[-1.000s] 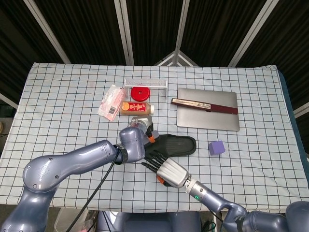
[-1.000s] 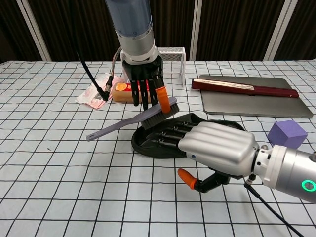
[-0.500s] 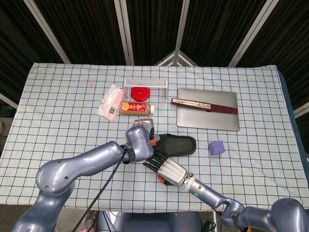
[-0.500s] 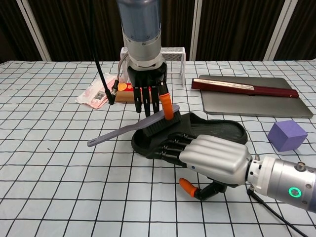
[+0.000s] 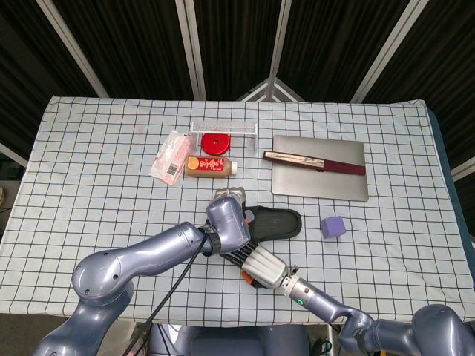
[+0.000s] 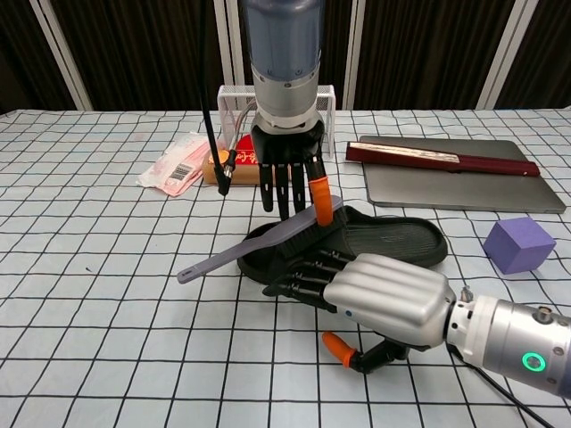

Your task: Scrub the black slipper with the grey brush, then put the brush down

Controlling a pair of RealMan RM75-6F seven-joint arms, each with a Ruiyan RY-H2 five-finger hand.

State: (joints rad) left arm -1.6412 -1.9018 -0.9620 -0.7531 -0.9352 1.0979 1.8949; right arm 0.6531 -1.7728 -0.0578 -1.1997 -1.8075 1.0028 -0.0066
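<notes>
Left hand (image 6: 290, 174) hangs fingers-down over the black slipper (image 6: 384, 239), pinching the grey brush (image 6: 268, 245) with its bristles on the slipper's left end. Right hand (image 6: 379, 290) lies flat, fingers pressing that same end. Checked tablecloth (image 5: 96, 185) under the slipper, dark curtains behind.
</notes>
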